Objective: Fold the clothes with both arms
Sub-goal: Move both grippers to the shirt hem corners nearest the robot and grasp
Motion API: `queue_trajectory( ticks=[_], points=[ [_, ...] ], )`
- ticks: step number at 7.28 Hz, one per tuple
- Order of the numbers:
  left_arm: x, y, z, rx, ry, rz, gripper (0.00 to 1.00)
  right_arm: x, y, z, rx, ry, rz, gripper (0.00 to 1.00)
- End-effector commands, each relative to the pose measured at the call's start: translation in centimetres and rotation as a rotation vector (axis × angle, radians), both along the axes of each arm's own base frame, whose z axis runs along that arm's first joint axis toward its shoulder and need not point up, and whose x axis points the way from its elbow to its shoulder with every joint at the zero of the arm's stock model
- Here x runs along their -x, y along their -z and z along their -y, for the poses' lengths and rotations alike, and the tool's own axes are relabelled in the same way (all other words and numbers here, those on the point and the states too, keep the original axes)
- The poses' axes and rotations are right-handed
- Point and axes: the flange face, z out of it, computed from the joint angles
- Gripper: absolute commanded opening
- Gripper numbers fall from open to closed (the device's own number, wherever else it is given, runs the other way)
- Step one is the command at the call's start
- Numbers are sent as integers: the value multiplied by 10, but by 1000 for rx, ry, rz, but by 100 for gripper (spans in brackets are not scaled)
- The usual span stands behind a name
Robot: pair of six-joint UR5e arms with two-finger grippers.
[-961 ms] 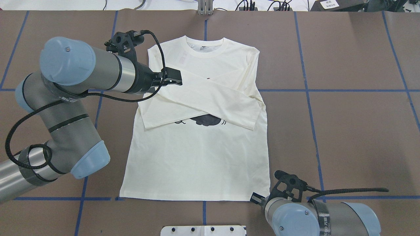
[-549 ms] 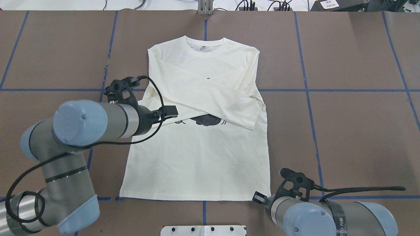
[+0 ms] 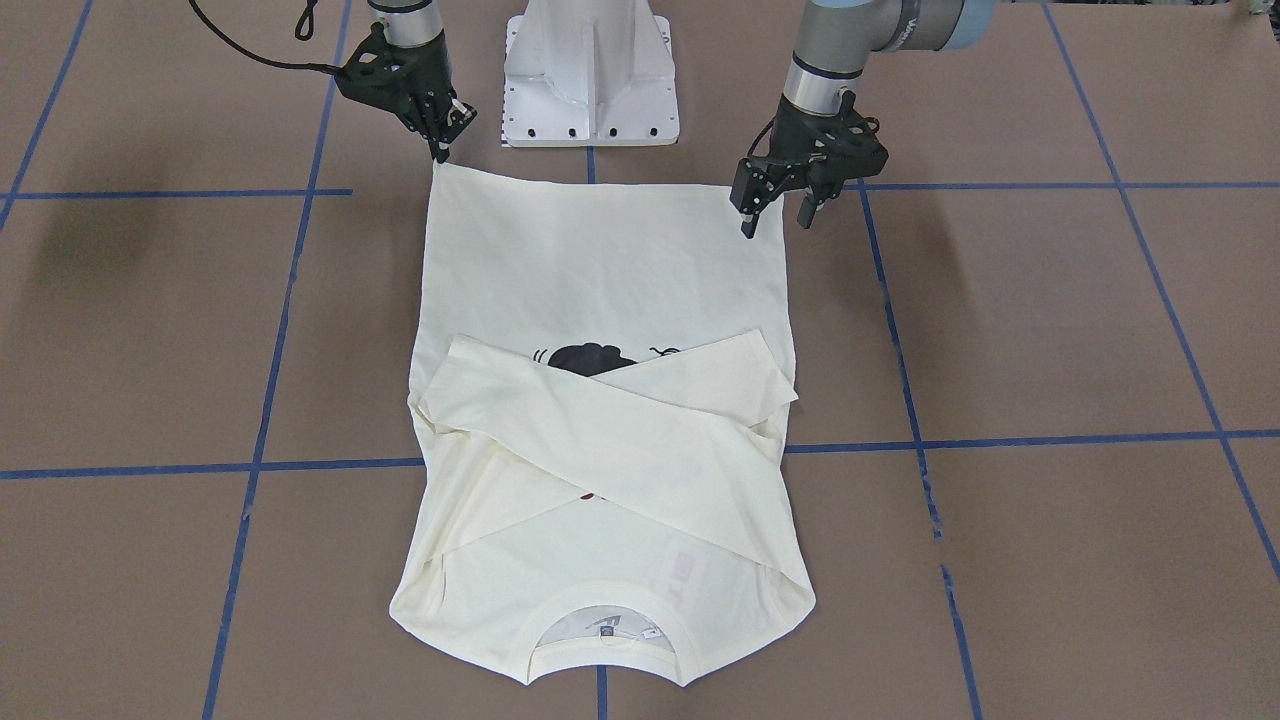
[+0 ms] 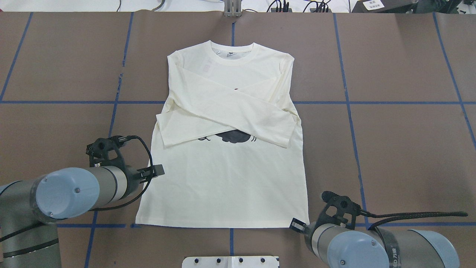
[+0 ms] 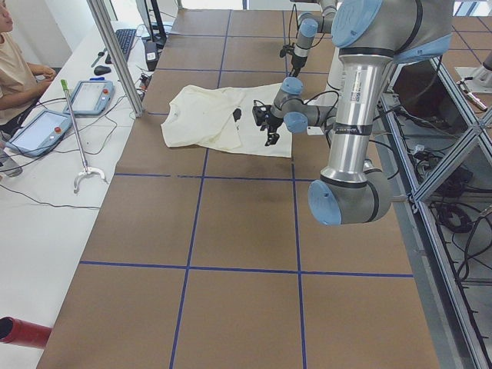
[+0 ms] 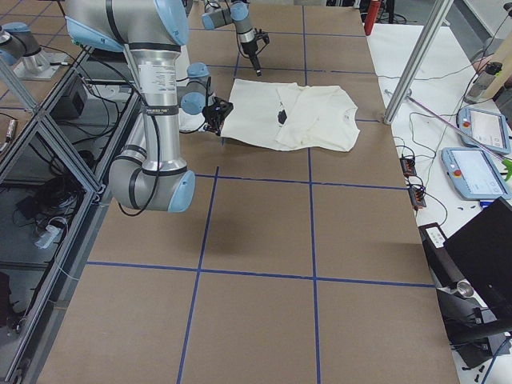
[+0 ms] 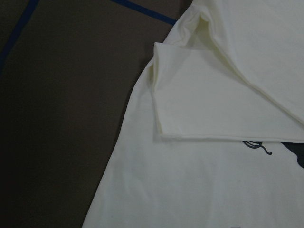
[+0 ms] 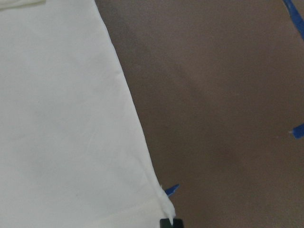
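The cream long-sleeved T-shirt [image 4: 223, 186] lies flat on the brown table, collar [image 4: 233, 56] on the far side. Both sleeves are crossed over the chest and cover most of the black cat print [image 4: 232, 137]. The red lettering is almost wholly hidden. My left gripper [image 3: 775, 215] is open and empty, above the shirt's left side edge near the hem; it also shows in the overhead view [image 4: 157, 171]. My right gripper [image 3: 443, 143] is at the hem's right corner and looks shut on it. In the right wrist view, the corner [image 8: 164, 204] meets the fingertip.
The white pedestal base [image 3: 590, 70] stands just behind the hem. Blue tape lines [image 4: 372, 102] cross the brown table. In the left side view, an operator [image 5: 14, 69], tablets and a metal post [image 5: 115, 54] are at the far side.
My left arm has drawn back from the crossed sleeves along the shirt's left edge toward the hem. My right gripper has risen slightly at the hem corner.
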Motion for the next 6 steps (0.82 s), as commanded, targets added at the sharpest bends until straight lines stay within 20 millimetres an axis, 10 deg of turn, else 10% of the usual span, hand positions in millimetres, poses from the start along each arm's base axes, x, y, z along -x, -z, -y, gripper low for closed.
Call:
queue_trajectory(
  ticks=[1, 6],
  points=[
    [-16, -13, -36, 68, -33, 64, 82, 1, -1, 0, -1, 1, -2, 0],
    [-36, -42, -72, 103, -94, 134, 70, 2, -1, -2, -2, 3, -2, 0]
  ],
)
